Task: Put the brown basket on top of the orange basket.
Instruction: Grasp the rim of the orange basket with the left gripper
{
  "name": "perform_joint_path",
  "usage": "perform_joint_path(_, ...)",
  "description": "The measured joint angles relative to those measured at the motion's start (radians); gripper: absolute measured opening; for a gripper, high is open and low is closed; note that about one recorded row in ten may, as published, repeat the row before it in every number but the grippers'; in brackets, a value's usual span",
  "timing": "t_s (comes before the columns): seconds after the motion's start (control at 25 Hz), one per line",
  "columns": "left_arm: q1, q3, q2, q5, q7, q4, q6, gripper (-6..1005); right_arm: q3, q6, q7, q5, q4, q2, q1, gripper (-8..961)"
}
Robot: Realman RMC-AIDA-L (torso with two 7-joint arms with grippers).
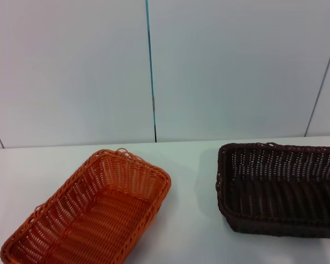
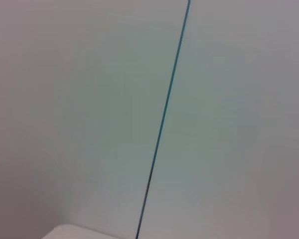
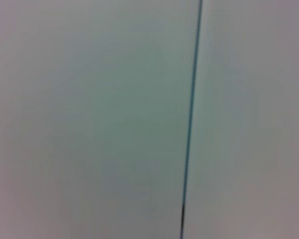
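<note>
The orange basket (image 1: 91, 212) sits on the white table at the lower left of the head view, turned at an angle, its open top up and nothing inside. The brown basket (image 1: 280, 190) sits on the table at the right, also open side up with nothing inside, partly cut off by the frame's right edge. The two baskets are apart, with bare table between them. Neither gripper nor any arm shows in the head view. The right wrist view shows only the wall, the left one the wall and a bit of the table.
The white table (image 1: 192, 181) runs back to a pale panelled wall (image 1: 71, 71) with a dark vertical seam (image 1: 151, 71). The seam also shows in the left wrist view (image 2: 164, 119) and the right wrist view (image 3: 191, 119).
</note>
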Motion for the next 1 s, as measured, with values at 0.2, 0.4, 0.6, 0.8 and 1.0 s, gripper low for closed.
perform_joint_path(0.2,-0.024,0.002,-0.001,-0.002,0.000,0.000,-0.040,875,0.018,-0.005,0.000,0.041,0.005,-0.002,-0.007,937)
perform_joint_path(0.4,-0.052,-0.002,0.000,-0.001,0.007,0.004,-0.079,875,0.031,-0.005,-0.001,0.049,0.002,-0.002,0.002,936)
perform_joint_path(0.6,-0.023,0.000,0.000,-0.001,0.028,-0.034,-0.078,874,0.041,-0.005,-0.003,0.050,0.000,-0.003,0.017,936)
perform_joint_path(0.8,0.026,0.015,-0.005,0.000,0.065,-0.078,-0.076,874,0.041,-0.005,-0.007,0.049,-0.002,-0.003,0.016,936)
perform_joint_path(1.0,0.062,0.026,-0.006,0.000,0.067,-0.100,-0.079,873,0.044,-0.005,-0.009,0.046,-0.004,-0.005,0.021,935)
